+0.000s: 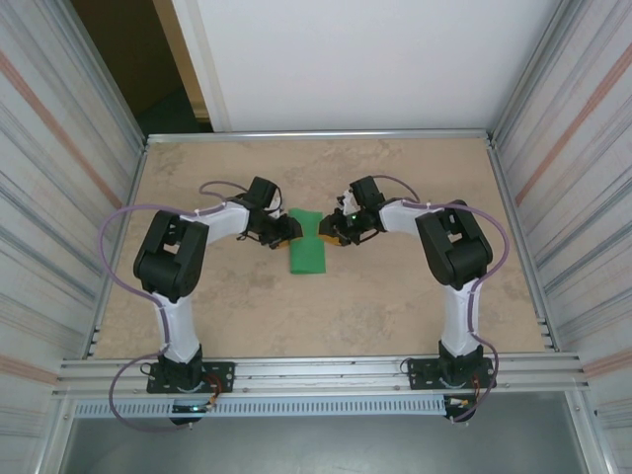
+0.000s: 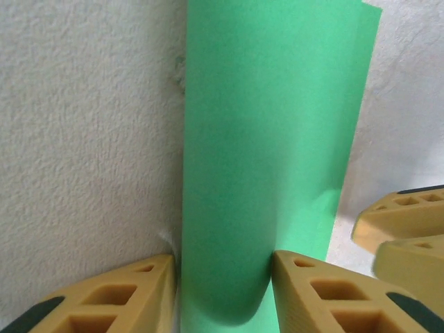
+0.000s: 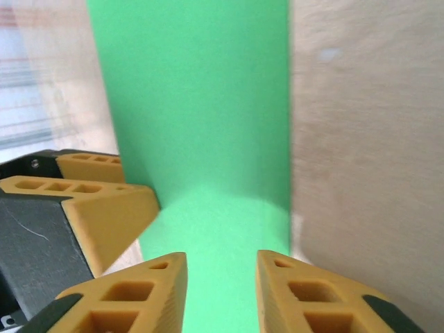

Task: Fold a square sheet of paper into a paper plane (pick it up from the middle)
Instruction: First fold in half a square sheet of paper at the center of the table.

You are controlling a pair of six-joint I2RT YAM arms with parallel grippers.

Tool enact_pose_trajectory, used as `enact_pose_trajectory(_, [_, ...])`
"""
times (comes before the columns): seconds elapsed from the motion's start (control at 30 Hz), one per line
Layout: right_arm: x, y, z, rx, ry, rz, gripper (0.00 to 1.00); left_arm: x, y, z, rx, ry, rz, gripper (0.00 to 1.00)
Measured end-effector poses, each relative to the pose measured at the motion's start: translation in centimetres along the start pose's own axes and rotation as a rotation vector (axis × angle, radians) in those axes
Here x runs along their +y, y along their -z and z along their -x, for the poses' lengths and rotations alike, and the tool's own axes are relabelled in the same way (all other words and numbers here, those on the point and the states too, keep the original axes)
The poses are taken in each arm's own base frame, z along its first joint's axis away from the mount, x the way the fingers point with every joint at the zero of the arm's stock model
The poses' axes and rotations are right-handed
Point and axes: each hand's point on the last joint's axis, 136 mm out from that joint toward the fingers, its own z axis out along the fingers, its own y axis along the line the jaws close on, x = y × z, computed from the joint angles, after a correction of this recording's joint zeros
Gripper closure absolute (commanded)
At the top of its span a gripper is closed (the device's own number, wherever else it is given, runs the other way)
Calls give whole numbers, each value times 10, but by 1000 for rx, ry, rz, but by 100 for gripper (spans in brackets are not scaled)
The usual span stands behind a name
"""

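Left gripper (image 2: 222, 258) loosely straddled the paper (image 2: 270, 139) at its bowed middle, apparently to lift it; right gripper (image 3: 220, 255), jaws parted, straddled its right side without gripping.

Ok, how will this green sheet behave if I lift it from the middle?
Probably floppy: the green sheet bows into a soft curve between the fingers of the left gripper. Likely very light and easily creased, since it looks thin as it lies on the table. Pushed on that matte surface, it may buckle rather than slide.
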Motion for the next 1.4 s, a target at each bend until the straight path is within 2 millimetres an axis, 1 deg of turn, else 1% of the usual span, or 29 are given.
enact_pose_trajectory(0.13, [-2,31,6,-90,-3,-38,66,1,-1,-1,0,-18,17,59])
enact_pose_trajectory(0.23, [5,53,10,-161,15,-53,66,2,-2,-1,4,-28,26,59])
enact_pose_trajectory(0.33, [9,66,6,-201,33,-66,66,1,-4,-1,10,-34,42,56])
enact_pose_trajectory(0.4, [8,70,2,-216,31,-79,66,1,-5,-2,15,-39,64,55])
enact_pose_trajectory(0.6, [-7,70,-9,-221,0,-143,66,2,-9,-3,27,-48,155,54])
enact_pose_trajectory(0.87, [-10,71,-11,-221,-6,-161,65,7,-16,-7,30,-45,211,53])
enact_pose_trajectory(1.1, [-19,70,-18,-202,-17,-170,65,10,-17,-9,13,-46,218,53])
enact_pose_trajectory(1.3, [-23,75,-12,-214,-32,-169,65,9,-17,-8,8,-48,222,52])
enact_pose_trajectory(1.4, [-22,75,-12,-212,-30,-162,64,9,-17,-8,14,-48,226,51])
